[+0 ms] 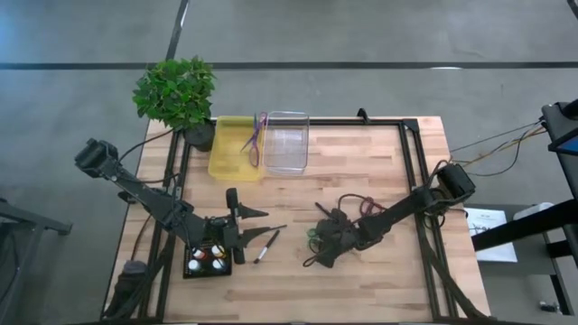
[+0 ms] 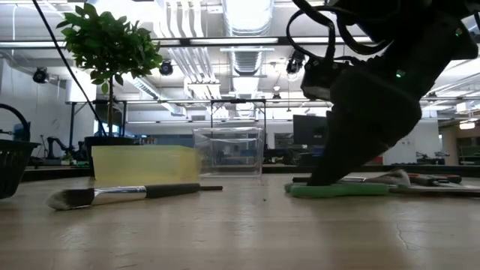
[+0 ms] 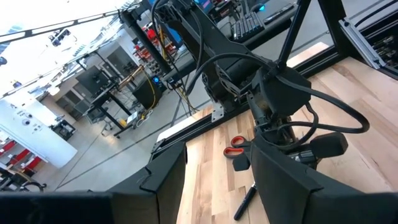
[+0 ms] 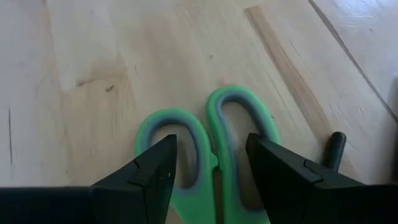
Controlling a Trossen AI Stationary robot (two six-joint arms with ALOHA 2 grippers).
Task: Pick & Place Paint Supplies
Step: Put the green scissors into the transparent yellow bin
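Observation:
A dark-handled paintbrush lies flat on the wooden table; the low view shows its bristle head. Small paint bottles sit in a black tray near the front left. My left gripper hovers open just beyond that tray with nothing between its fingers. Right of the brush, my right gripper is open and slants down over green-handled scissors, which lie flat on the table. One finger stands over each of the scissors' two handle loops. My right gripper comes down slanting from the table's right side, with its fingers over the scissors' green handle loops. The loops lie flat on the wood. Whether the fingers touch them, I cannot tell.
A yellow bin and a clear bin stand side by side at the far edge, with a potted plant at the far left corner. Red-handled scissors and a dark handle end lie close to my right gripper.

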